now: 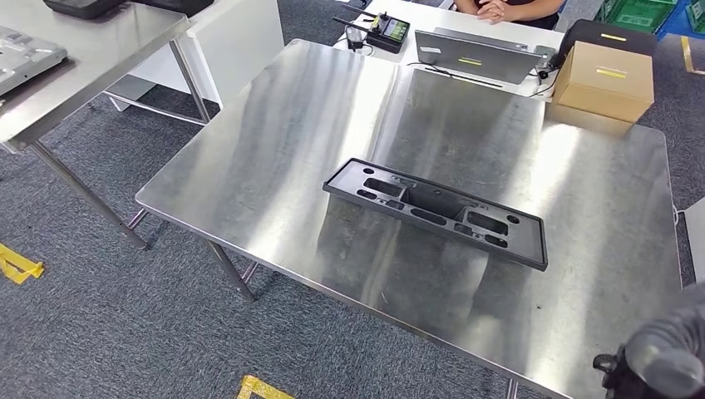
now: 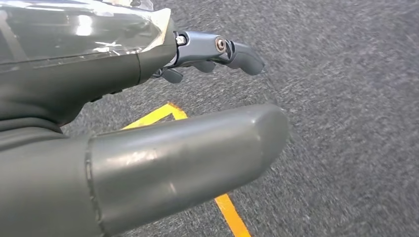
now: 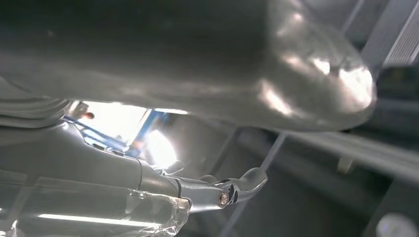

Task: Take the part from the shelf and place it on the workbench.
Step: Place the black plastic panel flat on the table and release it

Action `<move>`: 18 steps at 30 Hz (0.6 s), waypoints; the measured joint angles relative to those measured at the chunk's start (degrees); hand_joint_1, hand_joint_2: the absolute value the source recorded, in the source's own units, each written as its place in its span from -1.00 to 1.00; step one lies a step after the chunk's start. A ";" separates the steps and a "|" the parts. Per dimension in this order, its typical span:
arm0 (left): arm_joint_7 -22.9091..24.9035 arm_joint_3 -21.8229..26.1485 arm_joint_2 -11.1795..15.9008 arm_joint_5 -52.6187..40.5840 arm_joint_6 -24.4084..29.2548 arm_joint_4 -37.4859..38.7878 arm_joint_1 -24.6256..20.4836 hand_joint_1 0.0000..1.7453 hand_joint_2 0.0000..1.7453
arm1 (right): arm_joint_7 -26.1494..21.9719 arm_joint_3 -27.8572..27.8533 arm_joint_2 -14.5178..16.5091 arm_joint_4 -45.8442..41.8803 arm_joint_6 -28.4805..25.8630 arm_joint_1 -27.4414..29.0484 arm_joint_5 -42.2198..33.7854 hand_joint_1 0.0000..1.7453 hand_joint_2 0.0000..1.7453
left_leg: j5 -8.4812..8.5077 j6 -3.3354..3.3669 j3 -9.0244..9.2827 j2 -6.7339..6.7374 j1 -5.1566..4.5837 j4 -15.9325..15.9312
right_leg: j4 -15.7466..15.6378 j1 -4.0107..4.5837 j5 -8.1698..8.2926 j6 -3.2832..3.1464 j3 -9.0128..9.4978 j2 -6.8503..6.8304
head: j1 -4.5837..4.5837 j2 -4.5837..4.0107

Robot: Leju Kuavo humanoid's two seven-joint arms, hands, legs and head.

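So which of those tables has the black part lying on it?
The big steel table in the middle holds the black part; the other tables carry other things.

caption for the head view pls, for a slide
Black part lying flat on the steel workbench, cardboard box at its far corner.

Cardboard box (image 1: 603,79) stood at far right, laptop (image 1: 474,55) left of it. Controller (image 1: 389,32) farther left. Person's hands (image 1: 497,10) rested beyond. Yellow floor tape (image 1: 18,265) near left.
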 joint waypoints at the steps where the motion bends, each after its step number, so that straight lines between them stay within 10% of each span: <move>1: 0.02 0.31 0.40 0.34 0.10 1.03 -0.27 -1.00 -1.00 | 0.00 0.01 1.20 -0.82 -0.24 1.17 0.17 -1.00 -1.00 | -0.12 0.12 0.04 0.05 0.00 0.09 | 0.00 -0.01 -0.03 0.06 0.07 0.04 | -0.01 0.00; 6: 0.74 1.70 1.33 1.00 -0.12 3.74 -0.80 -1.00 -1.00 | 0.43 -0.03 5.15 -2.58 0.10 4.12 0.48 -1.00 -1.00 | 0.91 1.11 0.71 0.31 0.27 -0.81 | 0.78 0.17 -0.82 0.48 -0.06 0.03 | 0.05 0.00; 10: 2.16 2.79 1.85 0.97 -1.19 4.38 -0.73 -1.00 -1.00 | 0.50 -0.35 6.62 -2.75 1.03 5.04 0.02 -1.00 -1.00 | 1.70 1.50 0.50 0.59 0.65 -1.57 | 12.47 0.27 -7.61 -0.35 -4.50 0.02 | 0.24 0.00; 12: 2.72 3.31 1.96 0.85 -1.24 4.55 -0.71 -1.00 -1.00 | 0.50 -0.55 7.20 -2.75 1.20 5.32 -0.15 -1.00 -1.00 | 2.11 1.24 -0.07 0.63 0.74 -1.54 | 14.63 0.10 -8.37 0.32 -4.56 0.00 | 0.24 0.00; 15: 3.22 3.91 2.01 0.00 -1.12 4.63 -0.68 -1.00 -1.00 | 0.50 -0.78 7.96 -2.76 1.50 5.43 0.04 -1.00 -1.00 | 2.84 0.38 -0.82 0.50 0.99 -1.25 | 4.13 -0.31 -5.19 1.95 2.35 -0.01 | 0.24 0.00; 18: 3.44 4.56 2.08 -1.26 -0.91 4.50 -0.72 -1.00 -1.00 | 0.55 -1.03 8.78 -3.07 1.84 5.77 0.49 -1.00 -1.00 | 3.28 -0.62 -0.98 0.26 0.86 -0.70 | -0.74 -0.03 -3.38 1.30 5.20 0.32 | 0.22 0.00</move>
